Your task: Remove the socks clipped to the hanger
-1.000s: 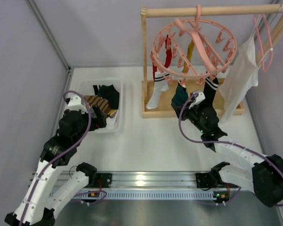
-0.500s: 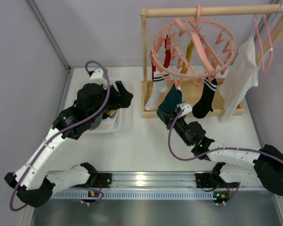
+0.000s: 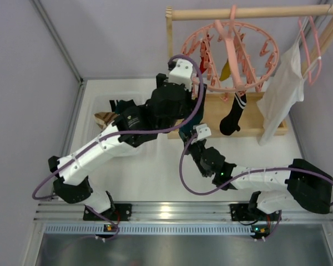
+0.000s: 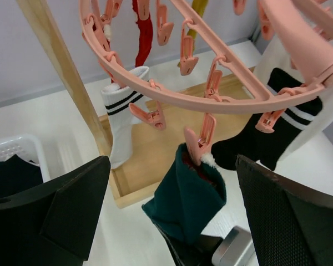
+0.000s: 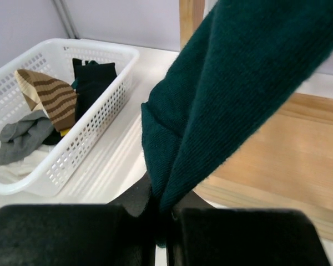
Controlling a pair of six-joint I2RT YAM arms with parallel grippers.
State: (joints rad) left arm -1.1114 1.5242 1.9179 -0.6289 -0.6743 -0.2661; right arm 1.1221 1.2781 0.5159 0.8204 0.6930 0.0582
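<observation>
1. Watching the right end effector (image 5: pixel 162 219): jaws fully closed, pinching the lower end of the teal sock (image 5: pixel 222 83). The fabric runs up from the grip toward the upper right of that wrist view.
2. Teal sock's cuff sits in a pink clip peg (image 4: pixel 197 141) under the round pink hanger (image 4: pixel 233 102), centre of the left wrist view.
3. Left end effector (image 4: pixel 172 183) is spread wide and holds nothing. One finger stands on each side of the teal sock, and I see no contact.
4. Also clipped to the ring: white striped sock (image 4: pixel 122 122) at left centre, black striped sock (image 4: pixel 266 144) at right, red sock (image 4: pixel 144 33) and mustard sock (image 4: pixel 197 11) at the top edge.
5. Overhead, the hanger hooks over the wooden rail (image 3: pixel 250 12), upper right. The white garment (image 3: pixel 280 91) hangs just beside it.
6. White basket (image 5: pixel 89 144) on the counter (image 5: pixel 122 160), left of the right wrist view, contains a tan striped sock (image 5: pixel 50 97), a grey sock (image 5: pixel 22 138) and a dark sock (image 5: pixel 94 77).
</observation>
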